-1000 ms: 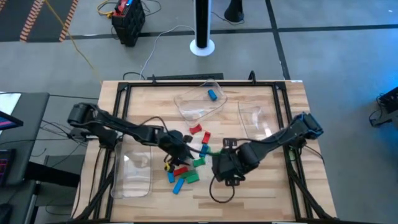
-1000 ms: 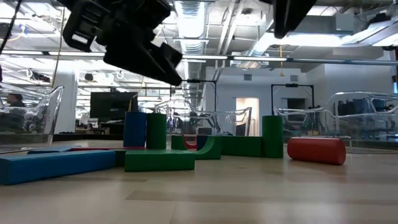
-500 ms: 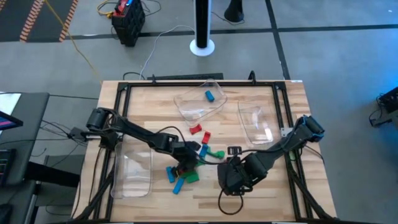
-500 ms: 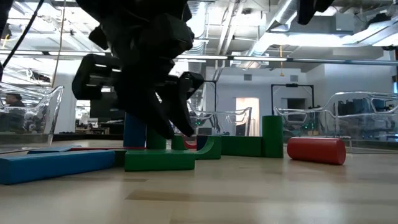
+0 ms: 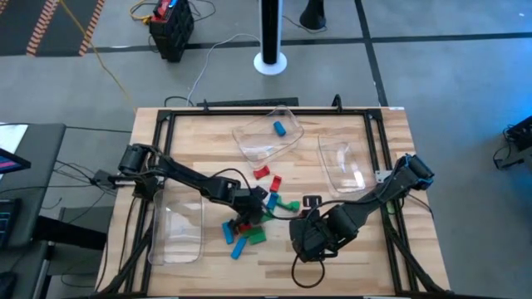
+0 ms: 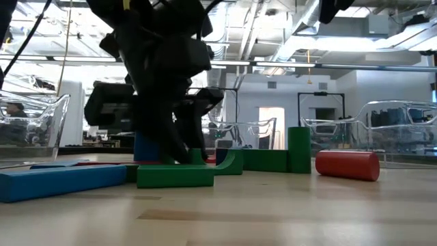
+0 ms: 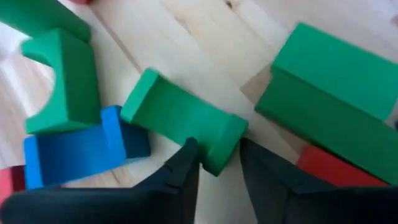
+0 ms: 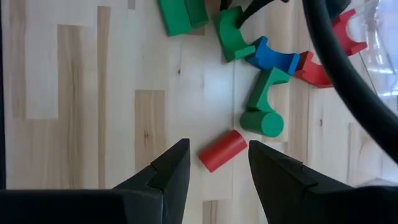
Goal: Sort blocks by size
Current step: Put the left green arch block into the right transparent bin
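Red, green and blue blocks lie in a loose pile on the wooden table's middle. My left gripper is down in the pile, open, its fingertips on either side of one end of a short green bar that lies flat beside a blue block and a green arch. My right gripper is open above the table, right of the pile, over a red cylinder. In the low view the left gripper reaches table height behind a green bar. My left gripper's fingers point down from above and stand on either side of the green bar's near end. I cannot tell whether they touch it. The bar lies flat on the table.
Three clear trays stand around the pile: a far one holding a blue block, one at the right, one at the near left. A long blue bar, an upright green cylinder and the red cylinder lie nearby.
My left gripper has gone almost straight down into the block pile, ending with its fingertips at table height around the green bar. My right gripper has shifted a little toward the near edge. The blocks have stayed put.
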